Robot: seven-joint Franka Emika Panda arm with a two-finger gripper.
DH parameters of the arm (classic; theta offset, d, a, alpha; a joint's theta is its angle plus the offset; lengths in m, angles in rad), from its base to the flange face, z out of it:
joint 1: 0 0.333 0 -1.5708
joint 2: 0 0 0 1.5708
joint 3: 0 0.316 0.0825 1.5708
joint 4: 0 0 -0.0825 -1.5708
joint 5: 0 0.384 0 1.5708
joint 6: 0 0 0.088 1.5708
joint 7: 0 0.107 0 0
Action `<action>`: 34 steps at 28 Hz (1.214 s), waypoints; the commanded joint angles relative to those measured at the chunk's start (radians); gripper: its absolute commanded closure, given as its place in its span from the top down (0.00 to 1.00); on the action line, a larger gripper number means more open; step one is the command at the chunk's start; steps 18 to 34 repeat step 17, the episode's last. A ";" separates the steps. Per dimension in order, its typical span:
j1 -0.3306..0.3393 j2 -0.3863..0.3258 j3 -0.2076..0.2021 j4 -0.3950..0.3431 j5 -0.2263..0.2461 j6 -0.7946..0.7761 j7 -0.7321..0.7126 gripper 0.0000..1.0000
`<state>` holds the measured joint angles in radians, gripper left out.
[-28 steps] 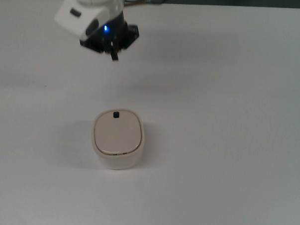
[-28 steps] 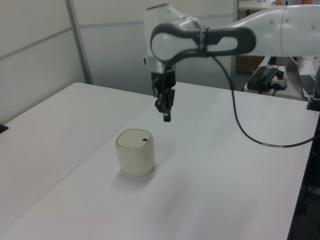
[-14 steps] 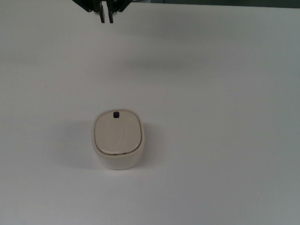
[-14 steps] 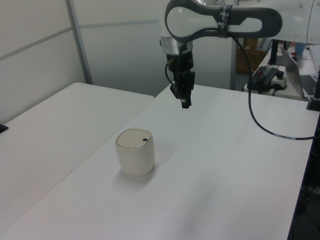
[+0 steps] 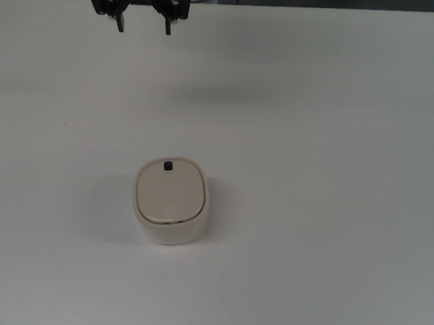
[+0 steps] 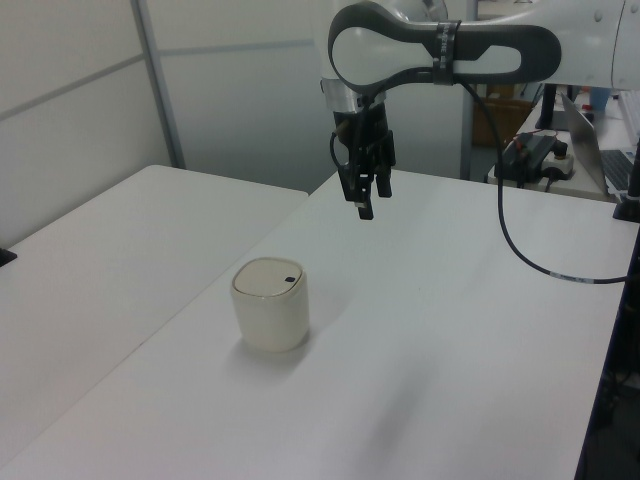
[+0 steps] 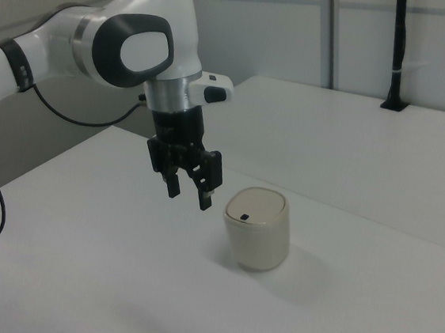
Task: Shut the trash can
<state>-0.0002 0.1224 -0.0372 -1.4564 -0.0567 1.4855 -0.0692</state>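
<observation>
The trash can (image 5: 170, 201) stands on the desk (image 5: 332, 175), its lid (image 5: 169, 192) lying flat on top. The hand (image 5: 143, 24) hangs above the desk at the top view's far edge, well apart from the can, fingers spread and holding nothing.

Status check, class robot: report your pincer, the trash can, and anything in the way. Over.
Pincer open, empty, raised clear of the trash can. Trash can upright on the table, lid flat and shut. Nothing in the way.
</observation>
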 commanded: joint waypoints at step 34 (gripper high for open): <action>0.003 -0.006 0.000 -0.016 -0.015 0.056 0.020 1.00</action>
